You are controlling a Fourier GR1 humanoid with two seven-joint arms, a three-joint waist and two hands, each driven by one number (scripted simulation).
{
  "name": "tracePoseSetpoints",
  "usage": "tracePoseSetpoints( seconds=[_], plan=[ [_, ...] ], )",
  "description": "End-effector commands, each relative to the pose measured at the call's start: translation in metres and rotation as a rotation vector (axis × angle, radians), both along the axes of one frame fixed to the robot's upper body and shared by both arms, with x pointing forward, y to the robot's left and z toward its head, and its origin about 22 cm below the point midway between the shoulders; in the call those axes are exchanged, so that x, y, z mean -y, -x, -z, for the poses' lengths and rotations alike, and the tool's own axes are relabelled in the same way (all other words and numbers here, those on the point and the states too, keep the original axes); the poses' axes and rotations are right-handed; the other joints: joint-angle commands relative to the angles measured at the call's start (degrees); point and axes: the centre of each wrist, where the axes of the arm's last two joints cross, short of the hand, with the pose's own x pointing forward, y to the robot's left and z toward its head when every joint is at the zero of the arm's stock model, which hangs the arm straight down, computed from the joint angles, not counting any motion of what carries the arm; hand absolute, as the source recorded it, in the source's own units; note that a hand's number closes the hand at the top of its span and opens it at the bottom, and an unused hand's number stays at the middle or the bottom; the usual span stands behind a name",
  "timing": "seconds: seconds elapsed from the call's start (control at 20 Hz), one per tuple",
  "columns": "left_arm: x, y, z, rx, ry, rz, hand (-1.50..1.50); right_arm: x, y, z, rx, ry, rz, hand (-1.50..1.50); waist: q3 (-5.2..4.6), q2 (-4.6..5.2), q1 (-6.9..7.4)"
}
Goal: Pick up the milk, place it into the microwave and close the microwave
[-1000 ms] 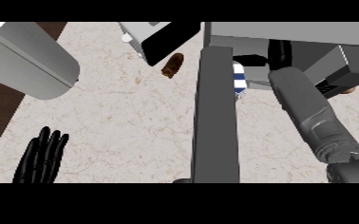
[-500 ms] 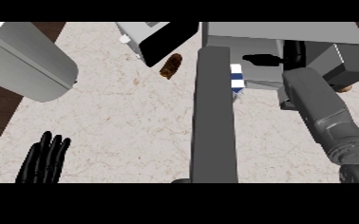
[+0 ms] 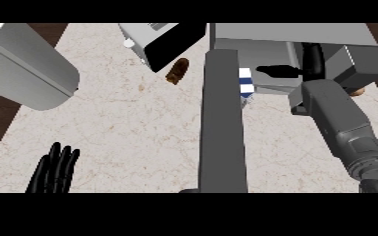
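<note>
The milk carton (image 3: 246, 83), white with blue stripes, stands at the left of the microwave (image 3: 288, 35) opening. The open grey door (image 3: 221, 130) hides its left side. My right hand (image 3: 313, 62) is inside the opening, to the right of the carton. Its thumb points left, with the tip just short of the carton, and its fingers stretch straight away from me. Nothing is between them. My left hand (image 3: 53, 170) rests open at the lower left, fingers up, far from the carton.
A large grey rounded object (image 3: 33, 72) lies at the left. A grey box with a dark panel (image 3: 164, 41) stands at the back, with a brown item (image 3: 177, 71) beside it. The open door juts towards me across the middle of the counter (image 3: 125, 130).
My right forearm has shifted to the right and the hand now sits apart from the carton. The carton has barely moved. My left hand has sunk a little lower.
</note>
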Motion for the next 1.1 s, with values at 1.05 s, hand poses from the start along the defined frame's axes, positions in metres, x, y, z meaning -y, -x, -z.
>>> tracePoseSetpoints(
  seconds=[1.05],
  plan=[
    [0.020,0.004,0.011,-0.032,0.029,0.053,-1.50,-0.018,0.098,0.128,-0.231,-0.343,-0.180,-1.50,0.09,-1.20,-3.34]
  ],
)
